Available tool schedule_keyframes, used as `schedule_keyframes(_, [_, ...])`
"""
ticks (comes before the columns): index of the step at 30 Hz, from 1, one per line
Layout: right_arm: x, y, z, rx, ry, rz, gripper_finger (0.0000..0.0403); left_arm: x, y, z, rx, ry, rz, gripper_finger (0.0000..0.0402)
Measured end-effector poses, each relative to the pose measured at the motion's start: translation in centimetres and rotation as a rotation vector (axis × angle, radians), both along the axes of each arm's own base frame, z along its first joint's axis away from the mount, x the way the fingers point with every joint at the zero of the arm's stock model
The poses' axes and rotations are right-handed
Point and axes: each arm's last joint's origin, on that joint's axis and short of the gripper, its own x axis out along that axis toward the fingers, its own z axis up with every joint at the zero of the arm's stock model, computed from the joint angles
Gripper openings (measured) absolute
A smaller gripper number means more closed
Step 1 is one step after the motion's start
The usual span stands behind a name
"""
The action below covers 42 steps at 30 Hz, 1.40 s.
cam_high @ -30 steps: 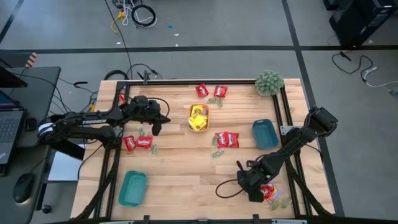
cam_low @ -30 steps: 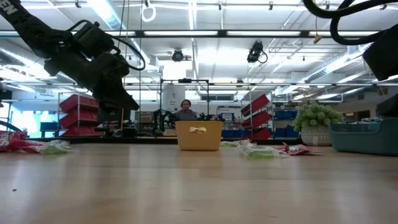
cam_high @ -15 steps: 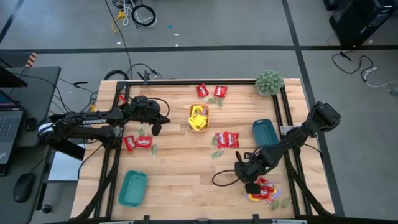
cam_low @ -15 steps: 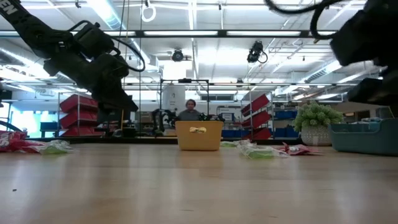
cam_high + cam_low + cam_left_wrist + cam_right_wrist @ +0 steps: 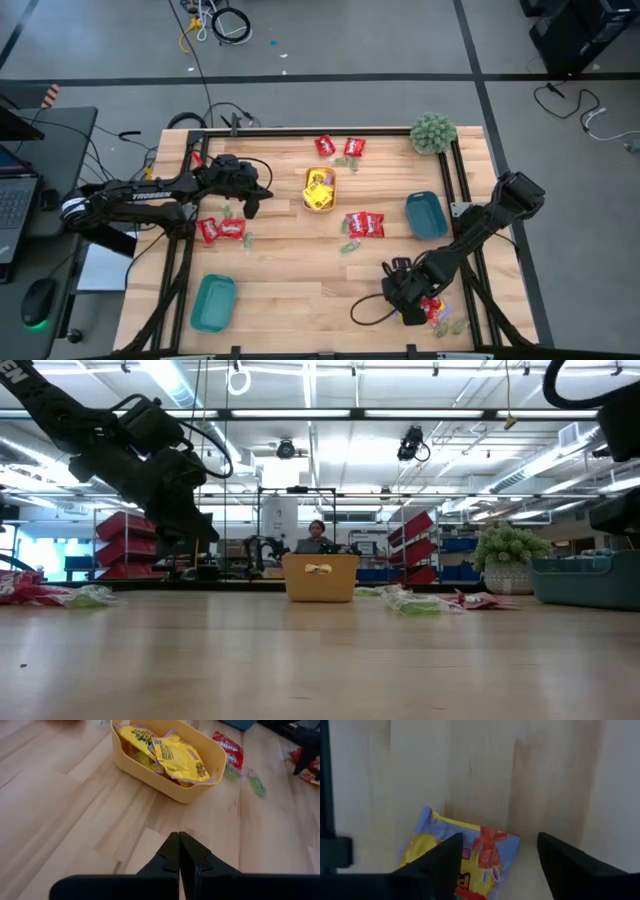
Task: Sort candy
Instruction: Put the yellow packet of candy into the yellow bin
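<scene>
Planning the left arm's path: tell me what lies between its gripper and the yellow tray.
Only bare wood. In the left wrist view, the shut left gripper faces the yellow tray across bare table.

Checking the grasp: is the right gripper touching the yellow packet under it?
Cannot tell. The right wrist view shows the right gripper open, straddling the yellow packet, but no plain contact or gap.

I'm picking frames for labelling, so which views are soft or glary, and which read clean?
Right wrist view: soft, the yellow packet between the open right gripper fingers is blurred. Low view: bright ceiling lights, dark arms nearly silhouettes. Left wrist view: sharp on the yellow tray. High view: evenly lit.
</scene>
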Motion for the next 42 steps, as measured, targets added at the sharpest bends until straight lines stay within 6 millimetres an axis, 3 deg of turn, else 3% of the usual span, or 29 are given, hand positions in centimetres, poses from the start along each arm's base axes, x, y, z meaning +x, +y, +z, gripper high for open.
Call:
schedule_keyframes(3, [0.2, 0.2, -0.6, -0.018, 0.009, 0.012, 0.0252, 0.0, 0.0, 0.0, -0.001, 0.003, 0.0, 0.0001])
schedule_keyframes(6, [0.2, -0.1, -0.7, -0.038, 0.014, 0.005, 0.0224, 0.0, 0.0, 0.0, -0.002, 0.005, 0.001, 0.0001])
schedule_keyframes(14, [1.3, -2.2, -0.8, -0.065, 0.045, -0.004, 0.0019, 0.0, 0.0, 0.0, 0.01, 0.007, 0.013, 0.0001])
schedule_keyframes(19, [2.5, -4.5, -0.4, -0.055, 0.035, -0.015, 0.0008, 0.0, 0.0, 0.0, 0.015, 0.007, 0.011, 0.0001])
schedule_keyframes(25, [4.0, -8.5, 1.4, -0.123, -0.067, -0.113, 0.0001, 0.0, 0.1, 0.0, 0.03, 0.007, 0.003, 0.0001])
schedule_keyframes(29, [5.1, -11.4, 3.9, -0.109, -0.154, -0.133, 0.0001, 0.0, 0.1, 0.0, 0.031, 0.005, 0.003, 0.0001])
schedule_keyframes(36, [8.8, -18.0, 9.7, -0.137, -0.353, -0.241, 0.0, 0.1, 0.1, 0.2, 0.038, -0.021, 0.008, 0.0001])
schedule_keyframes(42, [12.7, -23.9, 11.9, -0.172, -0.413, -0.282, 0.0, 0.1, 0.1, 0.2, 0.029, -0.021, 0.013, 0.0001])
